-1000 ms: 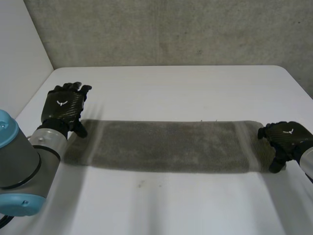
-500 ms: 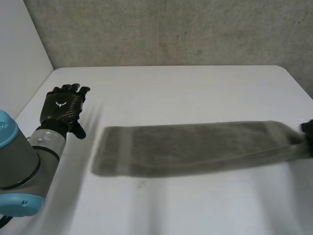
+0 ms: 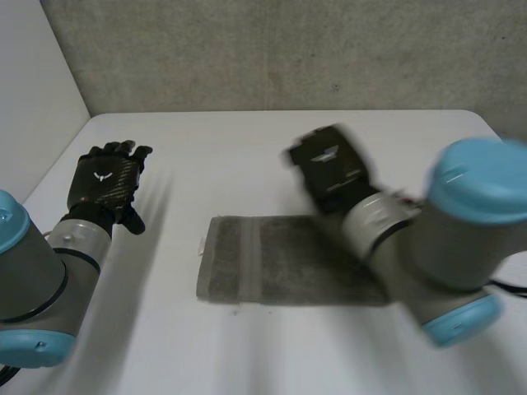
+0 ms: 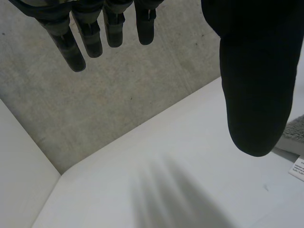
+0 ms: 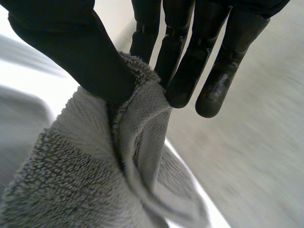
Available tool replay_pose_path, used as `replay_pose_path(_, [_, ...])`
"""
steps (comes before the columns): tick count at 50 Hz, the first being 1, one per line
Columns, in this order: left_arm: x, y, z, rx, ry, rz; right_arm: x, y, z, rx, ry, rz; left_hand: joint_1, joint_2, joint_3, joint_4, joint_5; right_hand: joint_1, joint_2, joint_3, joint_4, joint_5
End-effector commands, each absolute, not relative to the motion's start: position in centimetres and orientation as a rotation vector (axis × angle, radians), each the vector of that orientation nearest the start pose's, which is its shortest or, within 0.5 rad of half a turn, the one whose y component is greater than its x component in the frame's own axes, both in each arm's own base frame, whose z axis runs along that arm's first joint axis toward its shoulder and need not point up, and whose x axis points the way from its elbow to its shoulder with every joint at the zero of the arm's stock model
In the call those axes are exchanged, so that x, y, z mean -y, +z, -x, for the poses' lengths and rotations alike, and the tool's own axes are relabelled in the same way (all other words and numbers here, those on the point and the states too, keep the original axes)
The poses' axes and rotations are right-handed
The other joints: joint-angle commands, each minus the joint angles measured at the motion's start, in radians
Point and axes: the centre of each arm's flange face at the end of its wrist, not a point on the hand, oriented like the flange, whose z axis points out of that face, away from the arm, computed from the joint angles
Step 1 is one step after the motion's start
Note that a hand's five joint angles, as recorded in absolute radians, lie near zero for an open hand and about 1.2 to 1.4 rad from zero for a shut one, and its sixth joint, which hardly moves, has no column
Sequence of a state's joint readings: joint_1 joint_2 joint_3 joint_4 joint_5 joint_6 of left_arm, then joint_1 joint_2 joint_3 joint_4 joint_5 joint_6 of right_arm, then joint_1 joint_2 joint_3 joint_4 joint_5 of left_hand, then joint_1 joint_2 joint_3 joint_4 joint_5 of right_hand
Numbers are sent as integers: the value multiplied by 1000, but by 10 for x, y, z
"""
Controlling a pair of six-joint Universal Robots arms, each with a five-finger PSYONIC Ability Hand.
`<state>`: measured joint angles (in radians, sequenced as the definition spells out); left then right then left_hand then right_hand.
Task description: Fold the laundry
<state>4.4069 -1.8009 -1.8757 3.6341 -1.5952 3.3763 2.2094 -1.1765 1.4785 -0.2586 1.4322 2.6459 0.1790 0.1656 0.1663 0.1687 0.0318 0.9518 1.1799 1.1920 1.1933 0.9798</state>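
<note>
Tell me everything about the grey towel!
The towel is grey and fluffy, like terry cloth, with a flatter woven band and a white label near its left end. Most of it lies flat on the white table. Its other end is lifted, pinched between the thumb and fingers of the right hand. The left hand is apart from it.

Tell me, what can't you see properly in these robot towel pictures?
1. Head view: the right arm covers the towel's end nearest it.
2. Head view: the right hand is blurred; the right wrist view shows its pinch on the towel.
3. Left wrist view: the picture's edge cuts the towel off beside the left hand's thumb.
4. Left wrist view: the white tag's print is too small.
</note>
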Motion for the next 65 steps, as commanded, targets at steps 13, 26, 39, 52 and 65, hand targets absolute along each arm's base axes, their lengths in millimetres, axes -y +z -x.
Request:
replay_pose_path(13, [267,178,228,-2236,-2191,-622,145,156,-405,-1668,-1625,1536,-5,9,8,6,-32,-777,-1005,-1017,-1019,-980])
replay_pose_path(26, [235,188,272,-2225,-2337,-785,195,197,-318,-2022,-1617,1169,-5,9,8,6,-32,-777,-1005,-1017,-1019,-980])
replay_pose_path(39, [224,140,294,-2384,-2186,-918,217,145,-235,-2308,-1639,966,-4,10,9,7,-31,-685,-913,-925,-926,-887])
replay_pose_path(52, [217,128,289,-2450,-2081,-941,245,156,-237,-2239,-1816,994,-5,9,8,6,-32,444,216,204,203,242])
replay_pose_path(65, [217,149,278,-2402,-2122,-832,224,170,-273,-2116,-1758,963,-5,9,8,6,-32,133,-95,-107,-109,-70])
